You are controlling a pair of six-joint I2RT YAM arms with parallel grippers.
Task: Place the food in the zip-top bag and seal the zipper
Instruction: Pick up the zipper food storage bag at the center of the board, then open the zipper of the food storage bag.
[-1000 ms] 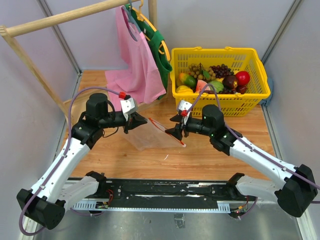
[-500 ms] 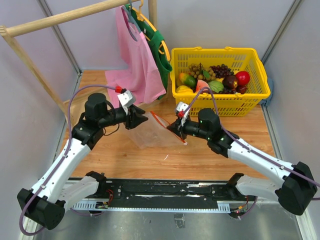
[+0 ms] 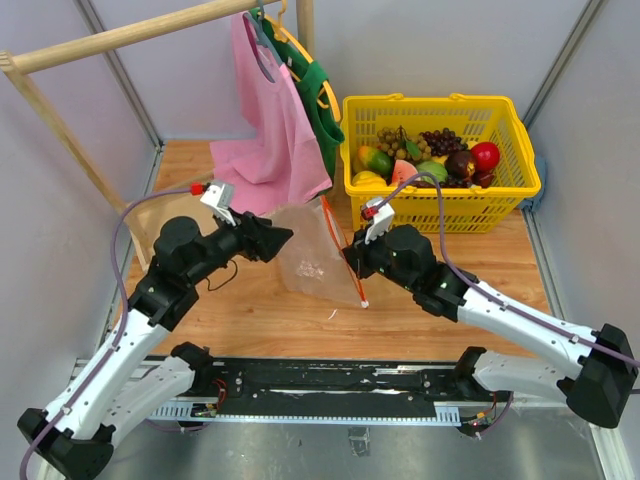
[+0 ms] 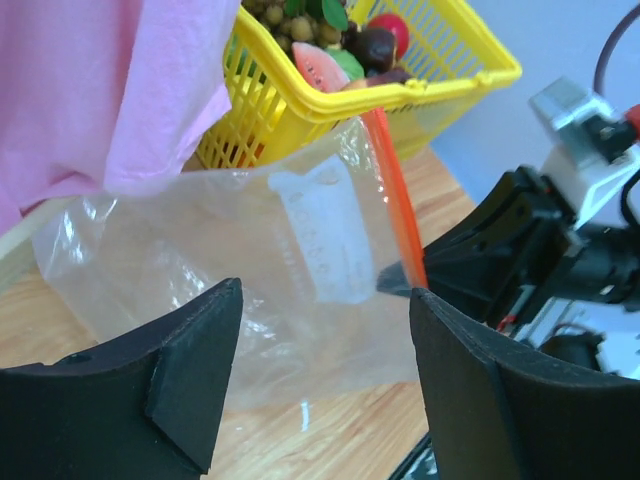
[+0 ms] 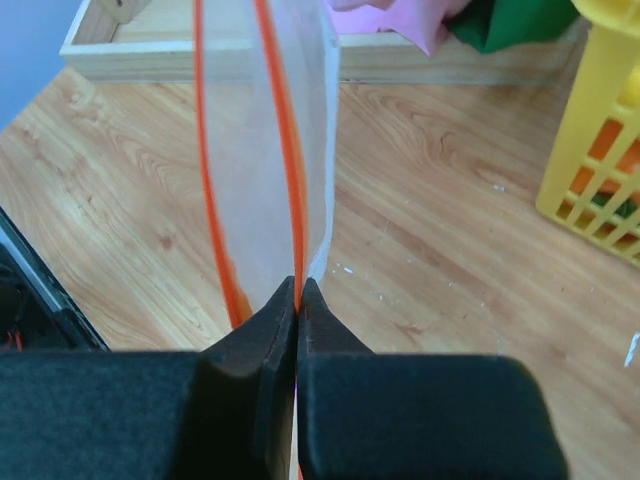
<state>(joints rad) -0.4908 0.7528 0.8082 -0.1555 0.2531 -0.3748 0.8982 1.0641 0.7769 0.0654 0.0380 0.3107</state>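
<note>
The zip-top bag (image 3: 308, 262) hangs upright mid-table, zipper (image 3: 340, 250) down its 3 o'clock edge, where the right gripper (image 5: 298, 290) is clenched on the strip; the left gripper (image 3: 283, 236) sits at its 9 o'clock side, jaws spread, gripping nothing. To open the mouth well, I'd have the left nip one lip only and draw toward 9 o'clock; the food (image 3: 432, 160) waits in the basket (image 3: 470, 210) at 1 o'clock.
</note>
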